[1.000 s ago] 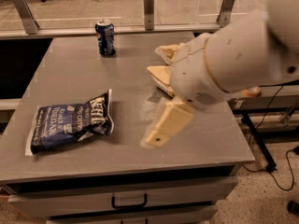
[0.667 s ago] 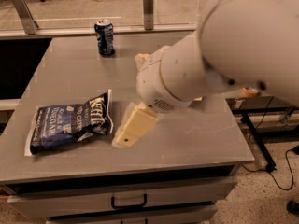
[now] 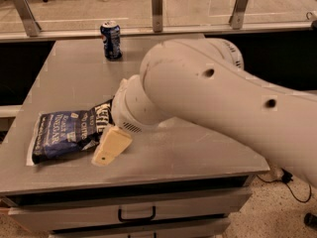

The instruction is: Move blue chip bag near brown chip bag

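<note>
We log the gripper (image 3: 110, 123) at the table's (image 3: 198, 157) front left: cream-yellow fingers (image 3: 111, 145) set apart, small dark hole near one tip. Behind them, white vented wrist (image 3: 131, 110); thick white arm (image 3: 223, 98), two dark holes.

Navy blue chip bag (image 3: 67, 135) with white lettering; cream gripper (image 3: 110, 147) at its 3 o'clock; grey table (image 3: 74, 81); blue soda can (image 3: 111, 39).

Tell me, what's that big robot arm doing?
The robot's gripper is down at the right end of the blue chip bag, which lies flat at the front left of the table. A blue soda can stands at the back. No brown chip bag shows; the arm hides much of the table.
</note>
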Robot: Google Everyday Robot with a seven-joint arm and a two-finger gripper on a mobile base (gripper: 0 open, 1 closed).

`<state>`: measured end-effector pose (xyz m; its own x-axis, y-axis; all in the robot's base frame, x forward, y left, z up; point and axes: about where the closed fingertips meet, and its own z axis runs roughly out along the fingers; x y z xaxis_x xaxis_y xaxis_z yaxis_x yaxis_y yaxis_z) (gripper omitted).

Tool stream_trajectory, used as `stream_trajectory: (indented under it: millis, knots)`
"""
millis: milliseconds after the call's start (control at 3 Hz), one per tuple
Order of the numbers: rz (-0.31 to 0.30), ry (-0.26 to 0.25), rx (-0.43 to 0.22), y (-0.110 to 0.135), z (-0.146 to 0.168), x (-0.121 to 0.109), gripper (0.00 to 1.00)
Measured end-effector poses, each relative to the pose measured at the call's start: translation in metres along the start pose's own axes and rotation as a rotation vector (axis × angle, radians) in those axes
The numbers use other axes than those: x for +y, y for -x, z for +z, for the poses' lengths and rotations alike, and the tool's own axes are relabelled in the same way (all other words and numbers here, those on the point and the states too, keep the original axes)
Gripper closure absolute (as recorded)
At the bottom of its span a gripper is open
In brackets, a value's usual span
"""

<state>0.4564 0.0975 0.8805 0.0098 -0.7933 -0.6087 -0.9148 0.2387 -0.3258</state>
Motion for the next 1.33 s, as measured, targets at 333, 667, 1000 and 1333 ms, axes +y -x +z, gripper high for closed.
stream_trajectory:
  millis: [333, 667, 1000, 1333]
  knots:
    - [0.005, 0.027, -0.01, 0.004, 0.027, 0.006, 0.18]
    - [-0.004, 0.057, -0.028, 0.012, 0.047, 0.012, 0.42]
    - [-0.002, 0.072, -0.031, 0.015, 0.056, 0.013, 0.64]
    - [0.103, -0.005, -0.019, -0.009, 0.041, -0.001, 0.88]
